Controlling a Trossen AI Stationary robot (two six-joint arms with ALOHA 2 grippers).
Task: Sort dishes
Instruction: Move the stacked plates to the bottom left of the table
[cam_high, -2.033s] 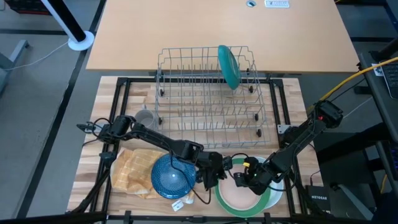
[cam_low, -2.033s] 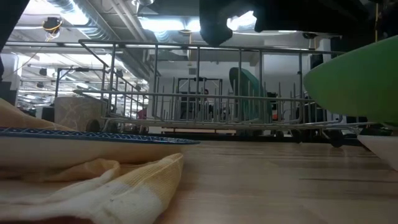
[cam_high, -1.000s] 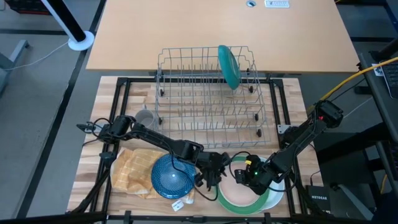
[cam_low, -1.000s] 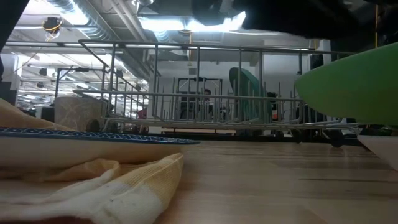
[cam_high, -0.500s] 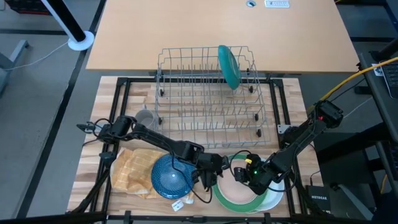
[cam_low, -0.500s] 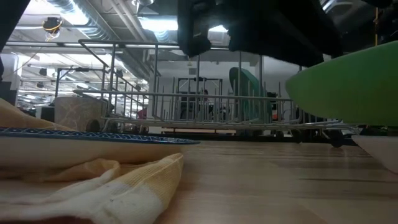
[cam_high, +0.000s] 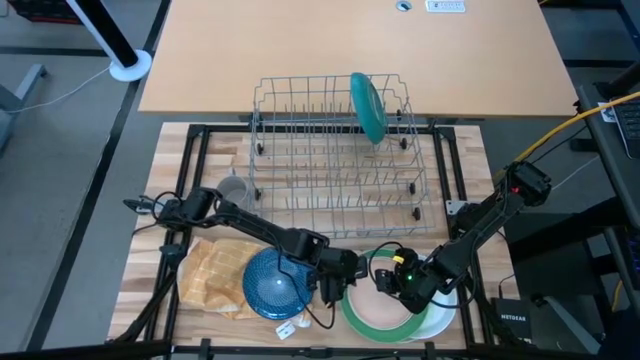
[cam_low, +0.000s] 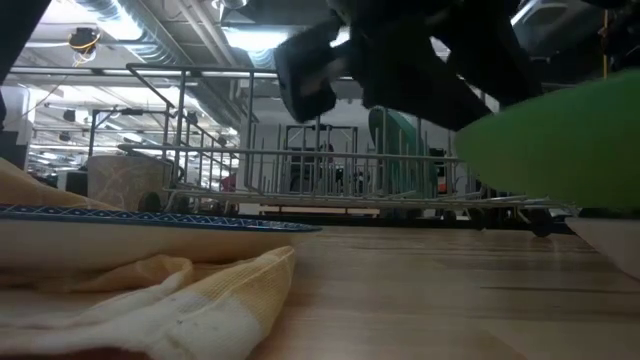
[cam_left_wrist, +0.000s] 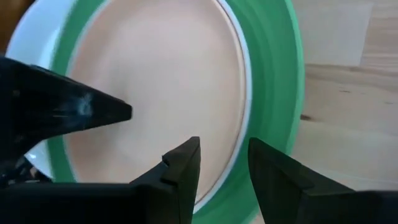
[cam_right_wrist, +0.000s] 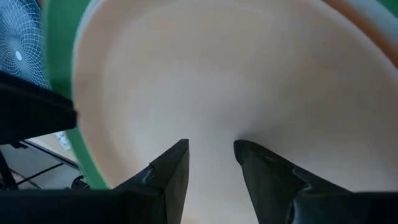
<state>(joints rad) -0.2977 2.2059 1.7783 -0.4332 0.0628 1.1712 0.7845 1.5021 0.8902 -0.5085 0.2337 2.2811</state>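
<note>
Change since earlier frames: the left gripper (cam_high: 345, 272) has come down toward the green plate (cam_high: 385, 312), now at its back-left rim; in the low view the plate's raised edge (cam_low: 560, 140) has crept further left and the dark arm mass above it hangs lower.
Writing: a dark box at the table's right edge reads "NETGEAR" (cam_high: 516, 316); a small white label (cam_high: 447, 6) on the far tabletop is too small to read.
Green plate: at the front of the wooden table (cam_high: 450, 170), right of centre, resting on a white plate (cam_high: 443, 322) and tilted, with its left side lifted.
Left gripper: at the plate's left rim, fingers (cam_left_wrist: 186, 168) parted by a narrow gap with the green rim (cam_left_wrist: 273, 93) running between them; not clamped as far as can be seen.
Right gripper: (cam_high: 392, 283) on the plate's far side, fingers (cam_right_wrist: 171, 171) slightly apart over the cream centre (cam_right_wrist: 217, 74); whether they grip the rim cannot be told.
Blue plate: (cam_high: 276, 283) lies flat just left of the left gripper, partly on the yellow checked cloth (cam_high: 215, 268).
Teal plate: (cam_high: 368, 105) stands upright in the far right of the grey wire rack (cam_high: 330, 160), well apart from both grippers.
Grey mug: (cam_high: 233, 189) just beside the rack's left front corner.
</note>
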